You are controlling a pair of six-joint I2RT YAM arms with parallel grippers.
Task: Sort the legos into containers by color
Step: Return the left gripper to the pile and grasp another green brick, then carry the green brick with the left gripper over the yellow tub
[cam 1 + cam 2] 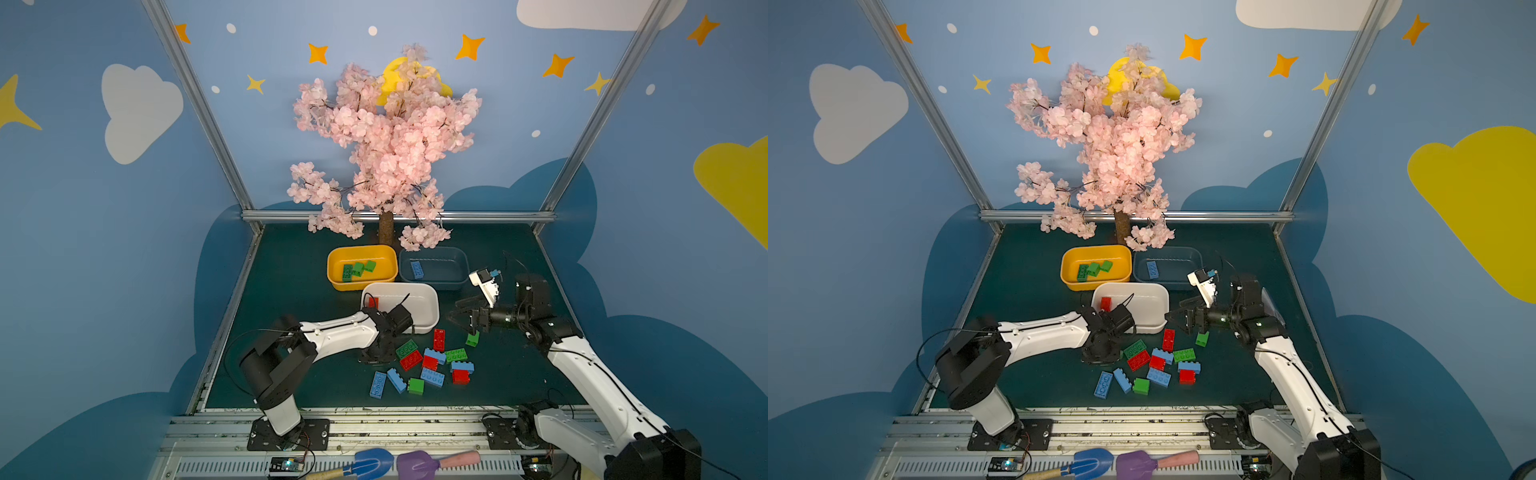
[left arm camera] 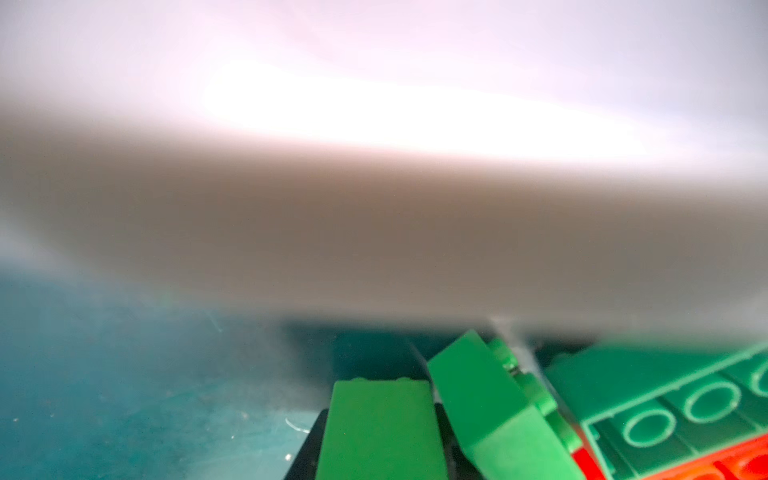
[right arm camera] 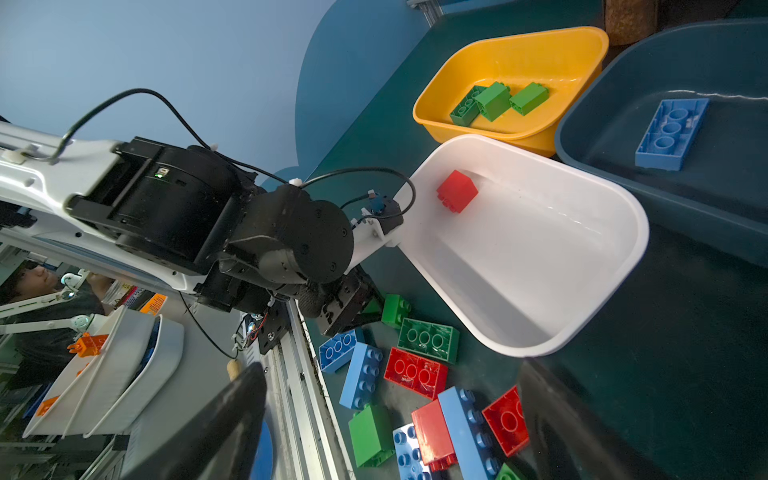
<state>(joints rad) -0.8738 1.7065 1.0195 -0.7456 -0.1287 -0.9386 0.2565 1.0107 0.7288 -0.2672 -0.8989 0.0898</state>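
Low in the middle of a top view, at the left edge of the loose pile (image 1: 432,361), the left claw (image 1: 376,358) is down at the dark green mat (image 1: 282,291), its wrist hiding the jaws from above. The left wrist view fills that gap. A small green brick (image 2: 380,428) sits between dark finger parts with no space showing on either side, so the claw reads as clenched on it. How firm the hold is I cannot tell.

Just beside it lie a tilted green brick (image 2: 490,411) and a long green brick (image 2: 665,399), the latter touching a long red brick (image 2: 731,465). The white tub (image 1: 419,303), holding one square red brick (image 1: 373,302), stands directly above the claw in the picture.

Beyond it, up and a little to the left, is the yellow tub (image 1: 386,266) with three green bricks (image 1: 358,269) inside; its long side runs left to right. The coming move likely turns on that line: up the frame from the claw, over the white tub's walls. The left arm is the nearer one to the yellow tub.

The right claw (image 1: 457,311) hangs at the right of the white tub, jaws wide apart and empty, above a square green brick (image 1: 472,338). The blue tub (image 1: 444,270), upper right of the group, holds one blue brick (image 1: 417,269). About a dozen bricks lie loose on the mat.
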